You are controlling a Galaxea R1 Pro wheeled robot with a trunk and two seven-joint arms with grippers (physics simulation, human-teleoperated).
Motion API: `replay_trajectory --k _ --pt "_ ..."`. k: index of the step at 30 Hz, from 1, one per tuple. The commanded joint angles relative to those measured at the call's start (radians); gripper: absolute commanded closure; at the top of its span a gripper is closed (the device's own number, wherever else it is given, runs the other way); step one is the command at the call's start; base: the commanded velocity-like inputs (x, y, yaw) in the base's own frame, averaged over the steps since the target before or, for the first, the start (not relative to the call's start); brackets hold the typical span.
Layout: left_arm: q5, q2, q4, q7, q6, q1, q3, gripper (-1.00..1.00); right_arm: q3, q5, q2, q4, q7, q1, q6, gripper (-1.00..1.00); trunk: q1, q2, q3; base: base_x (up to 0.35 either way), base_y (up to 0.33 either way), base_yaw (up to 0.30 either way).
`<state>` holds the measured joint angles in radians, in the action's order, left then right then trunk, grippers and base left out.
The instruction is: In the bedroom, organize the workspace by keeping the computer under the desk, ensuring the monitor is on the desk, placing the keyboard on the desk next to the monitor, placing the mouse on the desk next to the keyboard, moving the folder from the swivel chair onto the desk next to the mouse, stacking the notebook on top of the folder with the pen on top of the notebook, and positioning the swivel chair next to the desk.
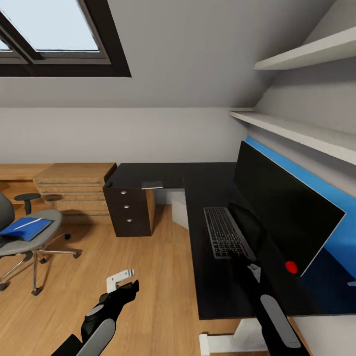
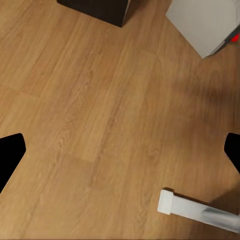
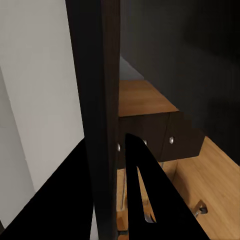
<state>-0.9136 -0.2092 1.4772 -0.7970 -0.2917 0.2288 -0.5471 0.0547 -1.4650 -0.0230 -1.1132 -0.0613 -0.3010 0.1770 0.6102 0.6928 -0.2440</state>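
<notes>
Well apart, folder [image 1: 24, 228] on swivel chair [image 1: 29, 237], left jaws spread.

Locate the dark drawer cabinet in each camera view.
Head view: the drawer cabinet stands left of centre, three knobs down its front.
Left wrist view: what looks like one dark corner of it at the top edge.
Right wrist view: its knobbed drawer fronts, right of centre.
Shared landmark: the wood floor.
</notes>
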Motion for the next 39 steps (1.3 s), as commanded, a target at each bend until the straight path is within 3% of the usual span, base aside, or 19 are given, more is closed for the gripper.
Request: replay_trajectory --k 1,39 --pt "-0.004 -0.002 0.002 -0.007 -0.003 0.001 -0.002 -1.00 0.004 -0.010 -0.001 0.000 -0.005 -0.001 0.007 1.00 0.001 0.001 -0.001 0.261 -0.029 0.000" --pt "-0.007 -0.007 0.002 -0.007 -0.006 0.001 -0.002 -1.00 0.004 -0.009 -0.002 0.010 0.002 -0.006 0.007 1.00 0.001 0.001 -0.001 0.115 0.011 0.000"
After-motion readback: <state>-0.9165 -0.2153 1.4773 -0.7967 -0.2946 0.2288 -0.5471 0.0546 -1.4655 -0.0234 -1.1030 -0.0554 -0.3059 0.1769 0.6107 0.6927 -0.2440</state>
